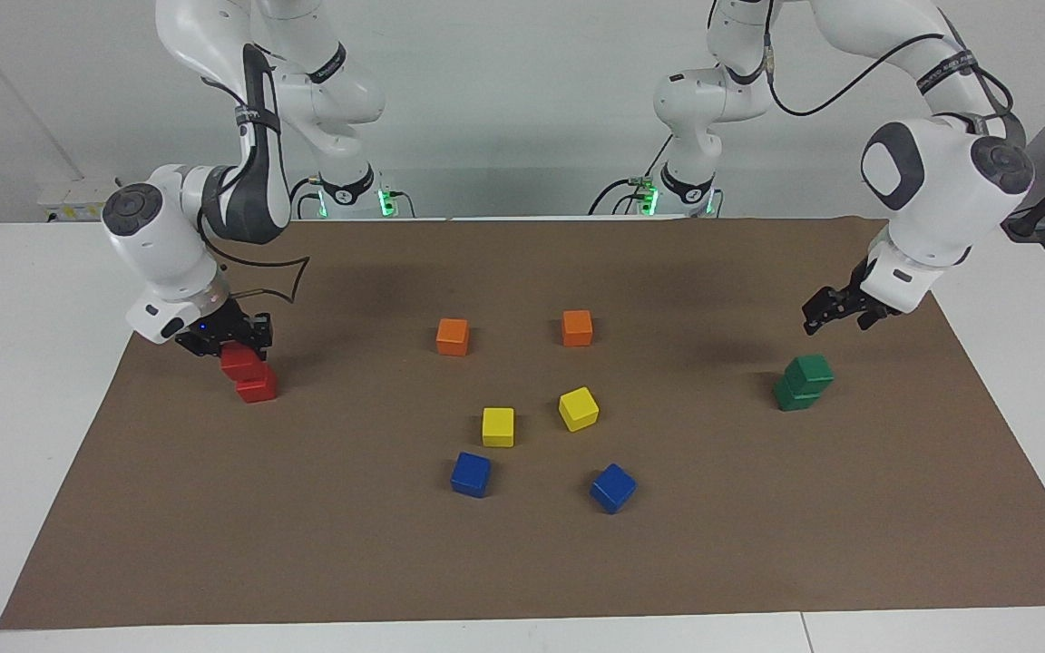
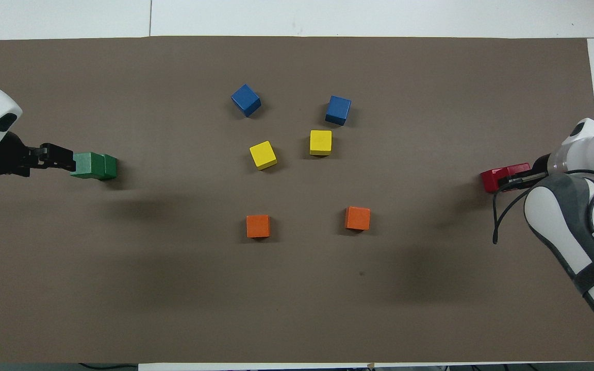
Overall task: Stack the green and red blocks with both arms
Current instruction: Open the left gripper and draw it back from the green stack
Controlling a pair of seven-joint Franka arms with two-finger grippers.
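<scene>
Two green blocks stand stacked near the left arm's end of the mat, the upper one (image 1: 810, 369) a little askew on the lower one (image 1: 790, 395). They also show in the overhead view as the green stack (image 2: 96, 166). My left gripper (image 1: 835, 319) hangs open above the stack, clear of it. Toward the right arm's end, my right gripper (image 1: 230, 347) is shut on a red block (image 1: 241, 365). That block overlaps a second red block (image 1: 258, 387) on the mat, offset toward the mat's edge. Whether it rests on that second block I cannot tell.
In the middle of the brown mat (image 1: 522, 562) lie two orange cubes (image 1: 453, 336) (image 1: 577, 327), two yellow cubes (image 1: 498, 426) (image 1: 579, 408) and two blue cubes (image 1: 471, 474) (image 1: 613, 488). White tabletop borders the mat at both ends.
</scene>
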